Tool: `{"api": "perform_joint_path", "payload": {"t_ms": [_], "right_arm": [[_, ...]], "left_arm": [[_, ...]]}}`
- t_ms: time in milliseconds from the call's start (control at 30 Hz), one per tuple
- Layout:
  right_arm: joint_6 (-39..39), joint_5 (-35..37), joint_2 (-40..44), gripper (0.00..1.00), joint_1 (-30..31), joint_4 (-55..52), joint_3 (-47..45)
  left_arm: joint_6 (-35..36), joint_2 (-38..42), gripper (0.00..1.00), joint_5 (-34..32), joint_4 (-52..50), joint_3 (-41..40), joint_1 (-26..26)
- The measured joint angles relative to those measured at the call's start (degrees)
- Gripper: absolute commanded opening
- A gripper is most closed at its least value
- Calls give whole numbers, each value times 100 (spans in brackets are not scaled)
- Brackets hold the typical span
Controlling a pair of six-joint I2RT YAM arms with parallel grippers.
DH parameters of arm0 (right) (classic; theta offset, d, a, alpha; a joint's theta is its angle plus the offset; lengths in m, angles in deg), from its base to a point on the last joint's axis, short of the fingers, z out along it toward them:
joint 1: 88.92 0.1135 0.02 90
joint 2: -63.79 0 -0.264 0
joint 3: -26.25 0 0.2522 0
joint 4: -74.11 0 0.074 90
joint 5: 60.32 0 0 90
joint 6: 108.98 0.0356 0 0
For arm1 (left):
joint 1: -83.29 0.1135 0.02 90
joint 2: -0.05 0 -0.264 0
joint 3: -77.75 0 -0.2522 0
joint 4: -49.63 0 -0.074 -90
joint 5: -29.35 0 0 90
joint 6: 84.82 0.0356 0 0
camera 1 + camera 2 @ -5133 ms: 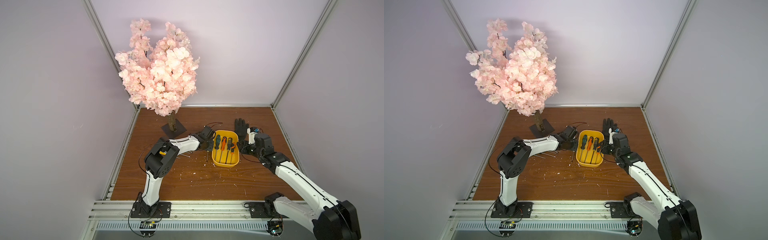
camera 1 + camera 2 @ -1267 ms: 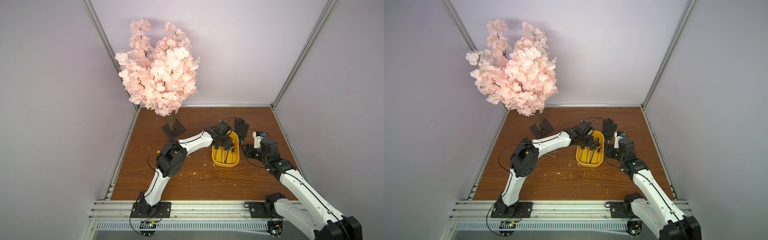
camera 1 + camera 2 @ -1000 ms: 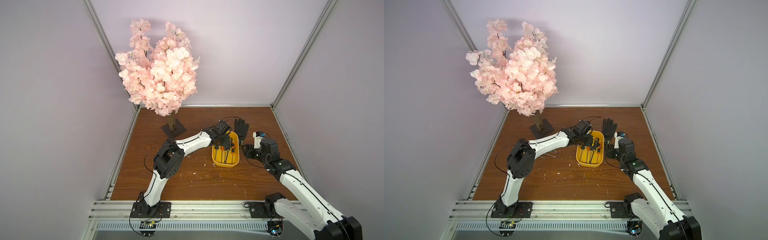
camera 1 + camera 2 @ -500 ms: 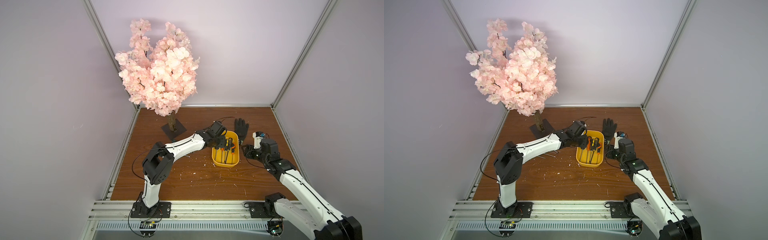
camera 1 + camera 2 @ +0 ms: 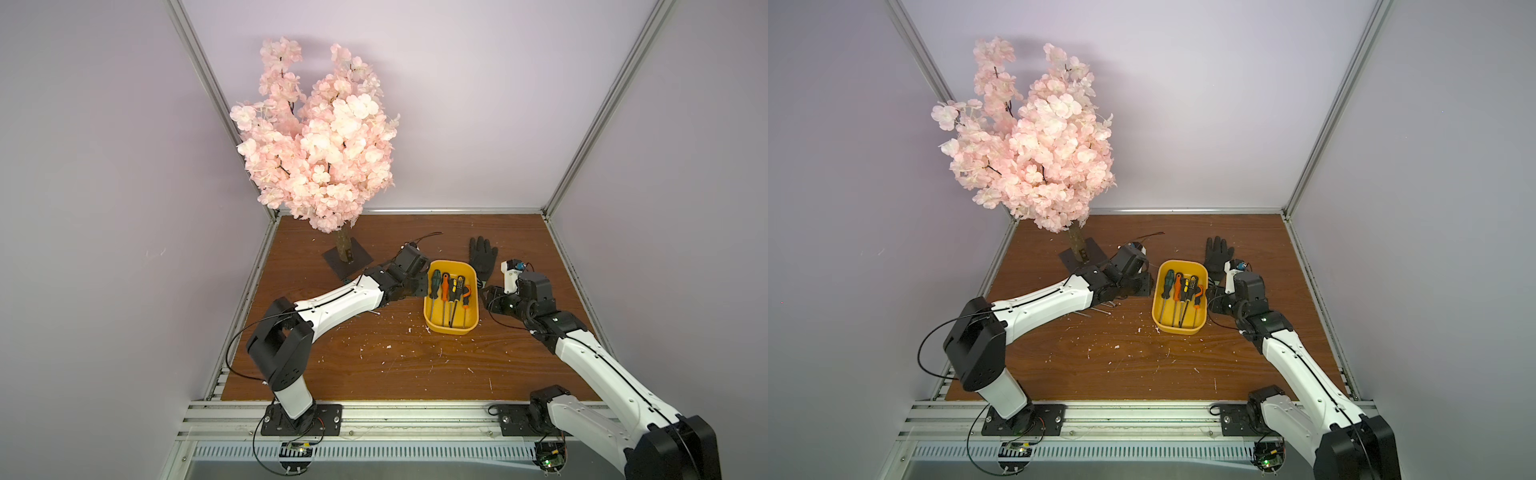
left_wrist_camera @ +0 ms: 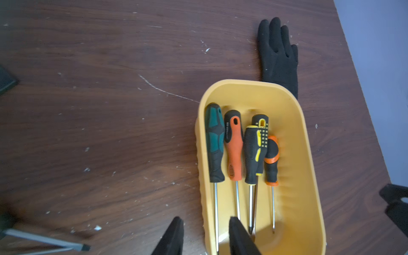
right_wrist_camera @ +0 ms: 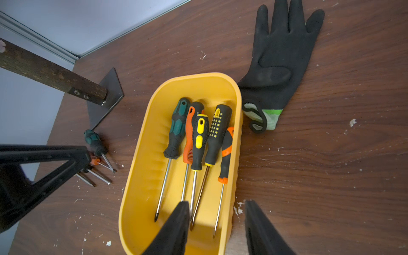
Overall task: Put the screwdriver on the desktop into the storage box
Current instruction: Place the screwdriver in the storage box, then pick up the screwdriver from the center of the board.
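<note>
The yellow storage box lies mid-desktop with several screwdrivers side by side in it, handles toward the back wall. More short screwdrivers lie on the wood left of the box, partly hidden under my left arm. My left gripper hangs just left of the box, open, with nothing between its fingers. My right gripper hovers at the box's right wall, also open and holding nothing. That wall shows between its fingers, and I cannot tell if they touch it.
A black glove lies flat behind the box's right corner. A pink blossom tree on a dark base plate stands at the back left. Aluminium rails edge the board, and white flecks are scattered over the wood.
My left gripper was over the box a second ago. It has drawn back to the box's left side, its jaws a little wider. The right arm has stayed put.
</note>
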Motion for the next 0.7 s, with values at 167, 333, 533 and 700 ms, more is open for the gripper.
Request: {"api": "perform_joint_path", "payload": {"t_ms": [167, 333, 533, 700], "right_arm": [[-2, -26, -348, 47, 166, 175, 195], [0, -42, -647, 47, 334, 323, 337], [0, -87, -850, 47, 446, 476, 404], [0, -101, -916, 47, 452, 507, 407]], "left_arm": [[-184, 601, 38, -310, -44, -555, 87], [-424, 1121, 37, -691, -205, -951, 103], [-785, 1685, 35, -848, -319, -1674, 422], [-1051, 1956, 35, -879, -330, -2138, 706]]}}
